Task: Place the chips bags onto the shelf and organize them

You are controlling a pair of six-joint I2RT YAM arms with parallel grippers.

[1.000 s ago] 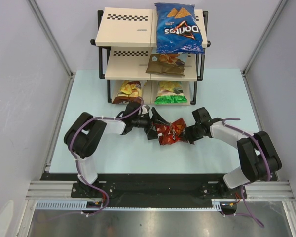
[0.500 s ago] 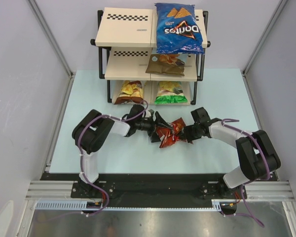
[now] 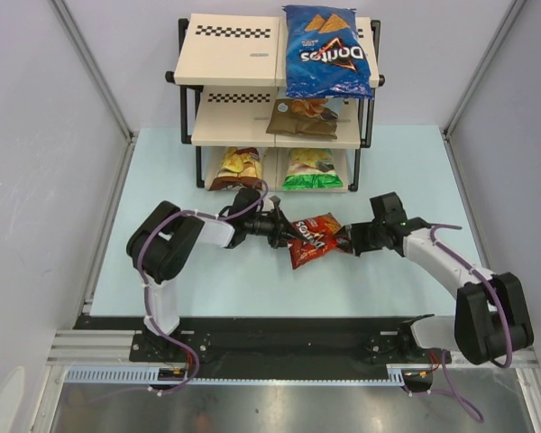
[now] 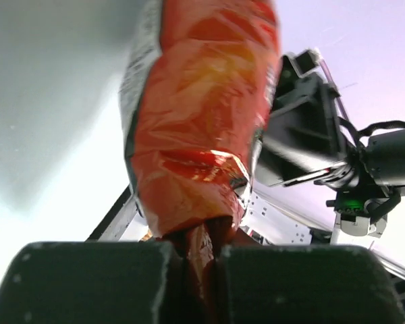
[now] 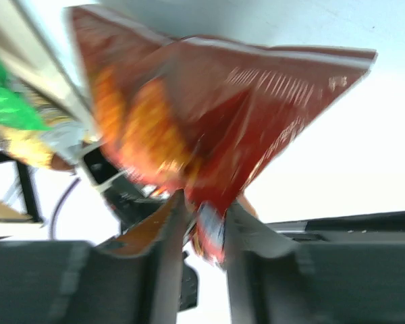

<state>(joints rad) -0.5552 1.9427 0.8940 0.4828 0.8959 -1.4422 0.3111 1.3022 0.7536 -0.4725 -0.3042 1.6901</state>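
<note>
A red Doritos chips bag (image 3: pixel 312 240) hangs just above the pale table between my two grippers. My left gripper (image 3: pixel 285 233) is shut on its left end; in the left wrist view the crimped end of the bag (image 4: pixel 196 135) is pinched between the pads at my left gripper (image 4: pixel 201 253). My right gripper (image 3: pixel 344 242) is at the bag's right end. Its jaws stand apart, with a corner of the bag (image 5: pixel 209 115) loose in the gap at the right gripper (image 5: pixel 206 216). The shelf (image 3: pixel 234 54) stands at the back.
A blue Doritos bag (image 3: pixel 327 52) lies on the top board's right half. A brown bag (image 3: pixel 302 115) lies on the middle board. On the bottom board are a dark brown-red bag (image 3: pixel 234 167) and a green-white bag (image 3: pixel 312 169). Grey walls enclose the table.
My left gripper has shut on the red bag's left end. The right gripper's jaws have parted and that arm has drawn back to the right. The bag now hangs flatter.
</note>
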